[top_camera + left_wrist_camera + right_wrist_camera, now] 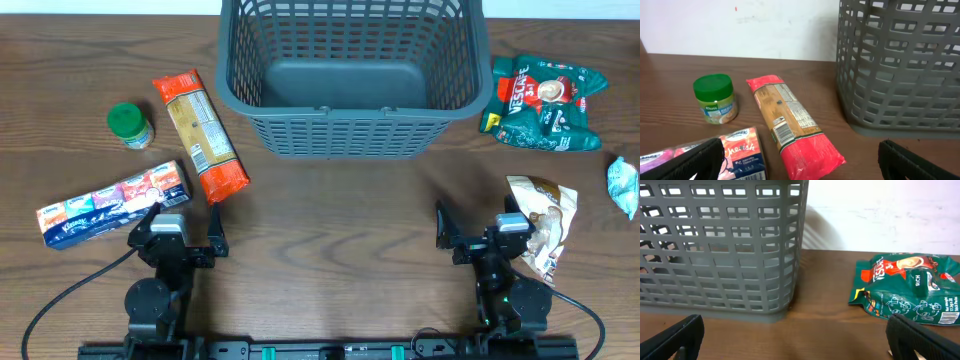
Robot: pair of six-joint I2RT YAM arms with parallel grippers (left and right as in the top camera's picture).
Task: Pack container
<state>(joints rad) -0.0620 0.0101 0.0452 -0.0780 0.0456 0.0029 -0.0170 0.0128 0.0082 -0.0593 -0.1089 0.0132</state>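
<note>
Overhead. The container (350,135) stands at the far middle of the counter (340,230), upright, its solid floor in plain view. Left of the container: a red-orange pasta packet (200,135) nearest it, then a green-lidded jar (130,125) further out. A tissue pack (112,203) lies nearer the arms than both. Right of the container: a green coffee bag (545,103) just beside its right wall, a beige packet (543,222) nearer the arms, and a pale blue packet (623,186) at the frame edge. Both arms sit at the near edge, well apart from the container. Left jaws apart, holding nothing. Right jaws apart, holding nothing, with the beige packet just beside them.

Left wrist. The container (900,75) fills the right side, lattice wall facing. To its left lie the pasta packet (792,125), the jar (715,98) and the tissue pack (740,150). 2 dark fingers (695,160) show at the bottom corners, widely spread.

Right wrist. The container (720,250) is at left, the coffee bag (910,295) to its right and not touching it. Fingers (925,340) are spread wide.
</note>
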